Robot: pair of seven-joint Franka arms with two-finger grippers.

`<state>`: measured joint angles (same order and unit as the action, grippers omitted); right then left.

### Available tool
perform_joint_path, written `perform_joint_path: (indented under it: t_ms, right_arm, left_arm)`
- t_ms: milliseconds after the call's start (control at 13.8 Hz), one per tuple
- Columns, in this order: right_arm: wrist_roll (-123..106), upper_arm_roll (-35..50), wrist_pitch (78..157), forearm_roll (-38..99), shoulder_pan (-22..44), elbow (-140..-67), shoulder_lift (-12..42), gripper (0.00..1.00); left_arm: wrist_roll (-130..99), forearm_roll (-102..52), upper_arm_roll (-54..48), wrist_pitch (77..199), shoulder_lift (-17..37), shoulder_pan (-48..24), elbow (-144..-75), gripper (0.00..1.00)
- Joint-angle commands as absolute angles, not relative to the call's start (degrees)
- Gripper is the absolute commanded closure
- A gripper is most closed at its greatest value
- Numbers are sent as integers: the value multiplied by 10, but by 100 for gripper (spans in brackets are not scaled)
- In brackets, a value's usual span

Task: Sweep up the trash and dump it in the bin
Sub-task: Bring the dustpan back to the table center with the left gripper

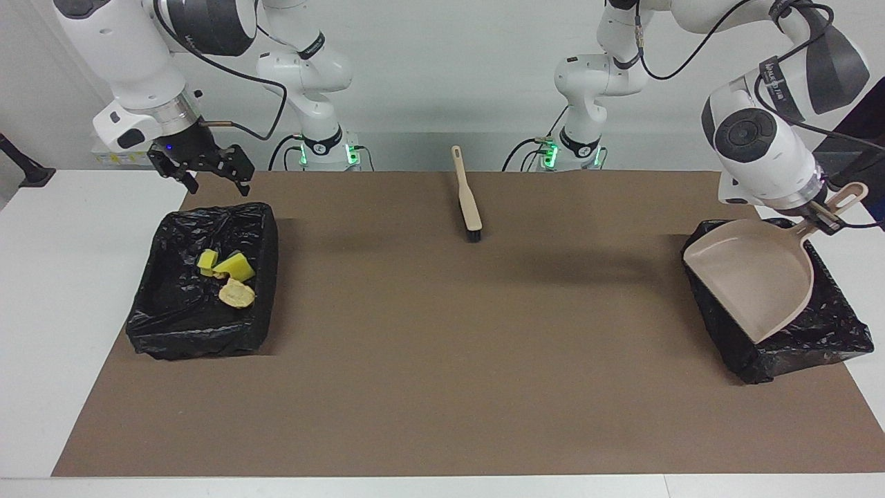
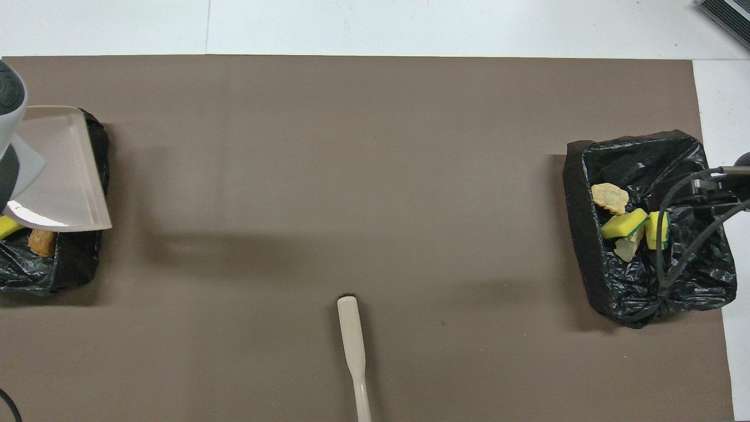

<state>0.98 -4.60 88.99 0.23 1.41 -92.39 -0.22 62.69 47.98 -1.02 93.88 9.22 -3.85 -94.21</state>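
Trash (image 1: 228,277) lies binned — left tool (image 1: 823,220) grips dustpan (image 1: 753,277), right tool (image 1: 207,169) wide.

My dustpan (image 1: 757,280) pretty much covers the bin (image 1: 795,346) under it in the facing view, so those scraps don't show there. From overhead that bin runs off the edge, only two scraps (image 2: 41,241) peeking out.

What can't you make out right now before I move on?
- Bin under the dustpan: in the facing view the pan hides its contents; overhead, only two scraps peek out.
- Left gripper: the wrist hides its grip on the handle.
- Brush: overhead, the bottom edge cuts off its handle.
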Motion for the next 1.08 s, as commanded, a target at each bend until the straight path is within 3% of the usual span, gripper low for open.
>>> perform_joint_path:
  t_ms: [0, 506, 1013]
  right_arm:
    - [17, -46, 899, 3, 11, -936, -12, 0]
    - [17, -46, 899, 3, 11, -936, -13, 0]
    - [17, -46, 898, 3, 11, -936, -13, 0]
  left_arm:
    - [551, 380, -2, 919, 99, -61, -919, 100]
    - [270, 202, -3, 902, 102, -176, -928, 100]
    - [-86, 43, -4, 993, 144, -246, -925, 100]
